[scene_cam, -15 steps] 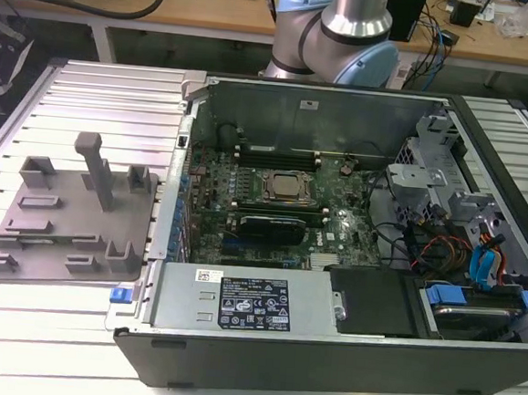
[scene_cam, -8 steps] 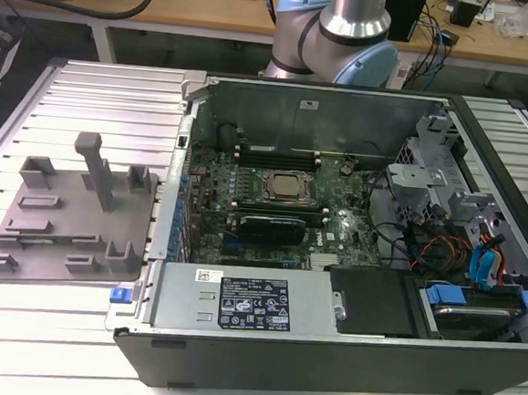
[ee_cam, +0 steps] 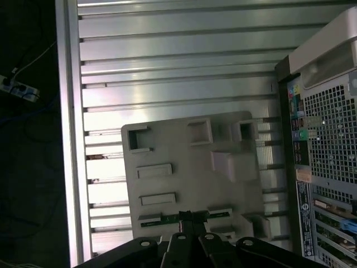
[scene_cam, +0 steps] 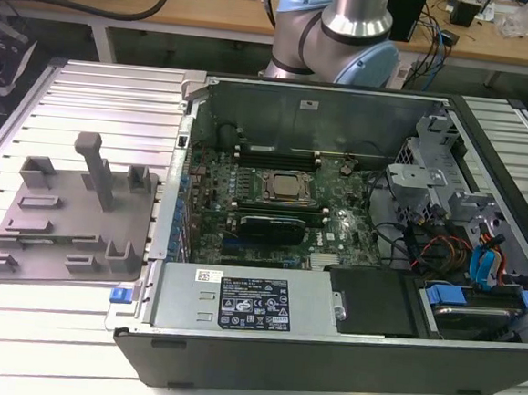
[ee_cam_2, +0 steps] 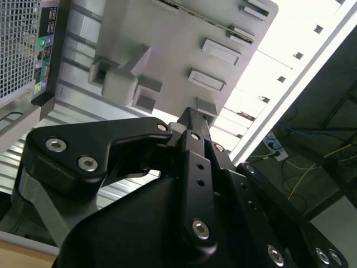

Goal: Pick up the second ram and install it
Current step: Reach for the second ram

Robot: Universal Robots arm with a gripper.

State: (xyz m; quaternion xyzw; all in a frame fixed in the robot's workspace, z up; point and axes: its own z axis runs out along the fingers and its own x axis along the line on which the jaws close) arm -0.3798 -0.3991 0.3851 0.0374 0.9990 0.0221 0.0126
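1. Exterior view: the grey plate lies beside the computer case.
2. Second wrist view: the gripper is above the plate; how far it is open I cannot tell.
3. First wrist view: the second ram sits in a plate slot. It looks light, thin and probably fragile, so hold its flat sides.

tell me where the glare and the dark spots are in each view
Exterior view: even light, the computer case interior readable, mild washout on the slatted table nearest the camera. Second wrist view: the table edge beside the grey plate is blown out white, the black pincer dark against it. First wrist view: glare streaks across the table slats, darkness beyond its edge.
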